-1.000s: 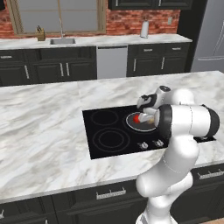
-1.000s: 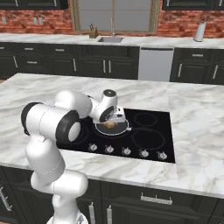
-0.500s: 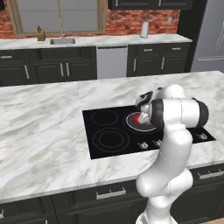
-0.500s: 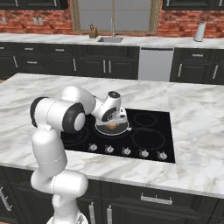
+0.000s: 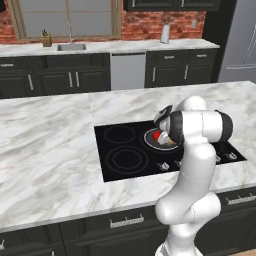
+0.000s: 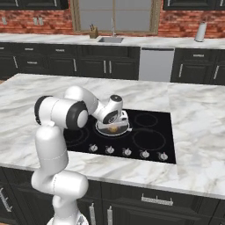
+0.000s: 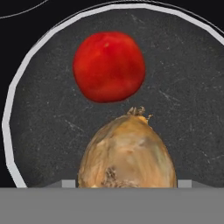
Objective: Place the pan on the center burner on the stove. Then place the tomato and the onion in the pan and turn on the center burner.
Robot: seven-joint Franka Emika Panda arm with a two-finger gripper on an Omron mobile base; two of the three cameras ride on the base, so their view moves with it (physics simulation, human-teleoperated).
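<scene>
Two of two veggies: both are over the pan now, so you're on the tail end of the "put the onion in" step.
Pan [image 7: 8, 131]: sits on the stove [image 5: 107, 172], right about where the big middle ring should be. I can't trace the ring under it, so call the centring a judgement.
Tomato [image 7: 108, 66]: lying loose on the pan floor, just beyond the onion and apart from it.
Onion [image 7: 127, 153]: dead centre between the claw's tips, pointed end towards the tomato. I can't tell if it's touching the pan floor yet.
Claw [image 6: 115, 124]: looks clamped on the onion, jaws held fairly wide around the bulb, hovering low over the pan.
Next move: you'd want to let go of the onion and lift straight up so you don't nudge either veggie. Then go for the middle one of the knobs [image 6: 126, 152] along the front edge of the stove.
Textures: the pan has a matte, speckled dark grey inside with faint scratches and a pale metal rim. The tomato is smooth, glossy red and a bit lumpy. The onion is papery tan skin with a dry, tufty tip, and it's egg-shaped, so it could roll.
Stove: flat black glass with thin grey rings.
Tabletop [image 5: 50, 150]: white marble with grey veining.
</scene>
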